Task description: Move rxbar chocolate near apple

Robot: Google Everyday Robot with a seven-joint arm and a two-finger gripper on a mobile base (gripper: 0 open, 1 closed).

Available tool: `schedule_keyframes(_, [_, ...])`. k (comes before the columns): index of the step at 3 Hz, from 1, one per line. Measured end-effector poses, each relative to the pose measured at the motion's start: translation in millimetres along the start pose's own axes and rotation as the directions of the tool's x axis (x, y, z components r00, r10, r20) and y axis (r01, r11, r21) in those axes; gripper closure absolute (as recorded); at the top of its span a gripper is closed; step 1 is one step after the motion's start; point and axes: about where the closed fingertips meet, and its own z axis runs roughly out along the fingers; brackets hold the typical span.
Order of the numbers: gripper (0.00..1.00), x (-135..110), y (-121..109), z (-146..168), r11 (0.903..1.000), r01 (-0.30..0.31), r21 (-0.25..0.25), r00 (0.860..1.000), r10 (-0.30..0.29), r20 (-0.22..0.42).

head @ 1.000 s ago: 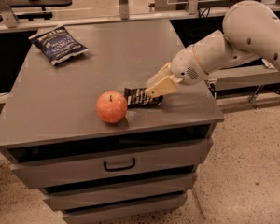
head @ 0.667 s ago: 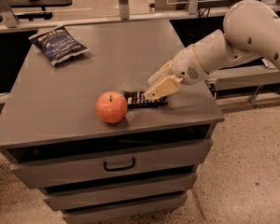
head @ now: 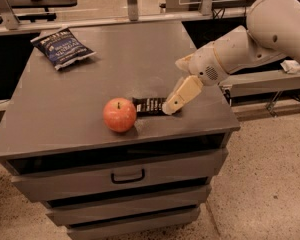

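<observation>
The rxbar chocolate is a small dark wrapped bar lying flat on the grey cabinet top, its left end right beside the red-orange apple. My gripper reaches in from the right on a pale arm, is down at the bar's right end and is open. The gripper covers that end of the bar. The apple stands upright near the front edge of the top.
A crinkled blue chip bag lies at the back left of the cabinet top. The cabinet has drawers below with a handle. Metal shelf frames stand behind, and speckled floor lies to the right.
My gripper has opened fully at the bar's right end. The bar and the apple stay in about the same place.
</observation>
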Motion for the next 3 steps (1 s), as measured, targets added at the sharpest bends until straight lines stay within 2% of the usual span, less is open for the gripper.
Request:
schedule_keyframes(1, [0.0,2,-15,-21,0.999,0.006,0.043,0.999,-0.007,0.044])
schedule_keyframes(2, [0.0,-5,-51,-92,0.9806,0.086,0.176,0.981,-0.114,0.155])
schedule_keyframes(3, [0.0,-17,-79,-151,0.9408,0.121,0.316,0.945,-0.207,0.252])
